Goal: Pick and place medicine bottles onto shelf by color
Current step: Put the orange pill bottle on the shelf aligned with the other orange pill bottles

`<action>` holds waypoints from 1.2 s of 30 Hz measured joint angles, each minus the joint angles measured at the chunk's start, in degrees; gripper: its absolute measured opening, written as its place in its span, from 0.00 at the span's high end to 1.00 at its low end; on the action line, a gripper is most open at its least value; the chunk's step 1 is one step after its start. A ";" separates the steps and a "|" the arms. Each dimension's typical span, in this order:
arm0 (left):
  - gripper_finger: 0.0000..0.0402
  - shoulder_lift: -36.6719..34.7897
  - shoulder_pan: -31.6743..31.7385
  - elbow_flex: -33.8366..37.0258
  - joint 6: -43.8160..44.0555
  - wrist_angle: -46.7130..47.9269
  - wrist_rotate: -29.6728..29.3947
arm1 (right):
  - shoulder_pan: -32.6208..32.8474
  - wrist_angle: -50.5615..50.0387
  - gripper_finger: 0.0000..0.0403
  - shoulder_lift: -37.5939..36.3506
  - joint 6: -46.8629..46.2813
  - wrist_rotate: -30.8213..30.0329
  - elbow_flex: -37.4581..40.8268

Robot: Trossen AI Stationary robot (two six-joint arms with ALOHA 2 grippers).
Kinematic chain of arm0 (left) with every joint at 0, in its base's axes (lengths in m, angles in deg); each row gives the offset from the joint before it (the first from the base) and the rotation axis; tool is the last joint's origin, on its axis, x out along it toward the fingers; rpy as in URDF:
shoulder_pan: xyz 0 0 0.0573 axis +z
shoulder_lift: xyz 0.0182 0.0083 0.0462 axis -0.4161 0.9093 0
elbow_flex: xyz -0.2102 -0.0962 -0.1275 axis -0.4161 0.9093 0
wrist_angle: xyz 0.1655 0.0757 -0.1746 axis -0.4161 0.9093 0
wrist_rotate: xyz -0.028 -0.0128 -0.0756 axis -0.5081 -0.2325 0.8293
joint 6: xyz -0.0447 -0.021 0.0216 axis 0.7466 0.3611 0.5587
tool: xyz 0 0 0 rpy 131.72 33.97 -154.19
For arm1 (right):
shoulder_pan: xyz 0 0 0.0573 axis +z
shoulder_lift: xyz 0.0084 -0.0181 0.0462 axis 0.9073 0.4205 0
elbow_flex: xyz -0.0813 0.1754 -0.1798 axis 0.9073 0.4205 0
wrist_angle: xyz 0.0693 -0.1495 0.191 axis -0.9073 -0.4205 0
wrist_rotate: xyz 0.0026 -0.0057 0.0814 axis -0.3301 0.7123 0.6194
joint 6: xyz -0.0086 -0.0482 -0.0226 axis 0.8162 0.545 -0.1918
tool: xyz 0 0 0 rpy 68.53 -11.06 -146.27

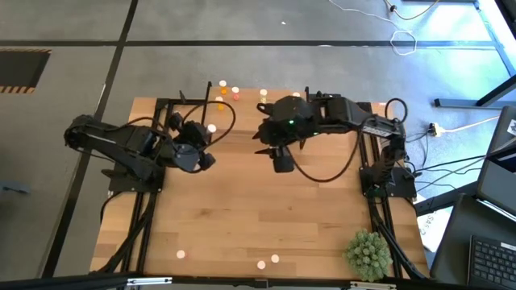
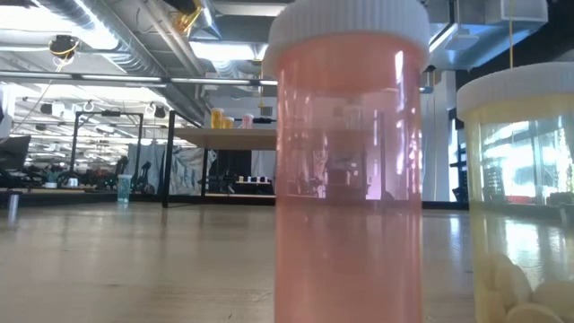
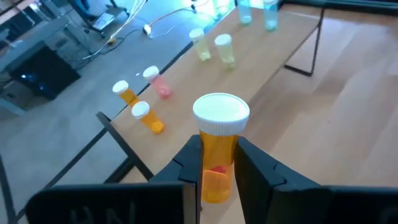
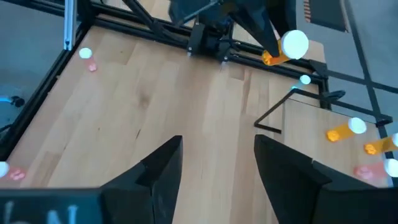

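My left gripper [image 1: 205, 141] is shut on an orange medicine bottle [image 3: 216, 163] with a white cap, held over the table near the shelf [image 3: 261, 62]. On the shelf stand two orange bottles [image 3: 146, 117], a pink one [image 3: 157, 82], two pale yellow-green ones [image 3: 224, 50] and bluish ones [image 3: 268, 15]. My right gripper [image 4: 217, 162] hangs open over the middle of the table [image 1: 280, 161], with nothing between its fingers. More bottles stand near the table's front edge: a pink one [image 2: 350, 161] and a pale yellow one [image 2: 520, 197]. My left gripper pinches the orange bottle's body [image 3: 211, 180] between its two fingers, below the cap. The white cap [image 3: 221, 114] stands out beyond the fingertips. The fingers slant down toward the far edge. The bottle is lifted clear of the table and tilted.
A spiky green plant ball [image 1: 368, 251] sits at the near right corner. Small bottles stand along the near edge [image 1: 262, 263] and at the left [image 4: 87, 59]. Bare wood lies between the grippers and the near edge. Black frame bars run down both table sides.
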 joint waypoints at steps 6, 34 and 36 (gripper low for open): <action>0.86 -1.49 0.35 0.08 0.16 -0.27 -3.91 | -0.05 -2.09 0.50 -3.53 -0.03 1.55 0.25; 0.86 -9.90 5.90 30.10 -4.99 -37.90 -9.44 | -0.34 38.01 0.50 -32.45 -8.87 -7.02 50.20; 0.86 -9.75 7.23 31.60 -5.18 -42.35 -8.70 | -0.37 41.59 0.50 -33.58 -8.85 -7.02 53.76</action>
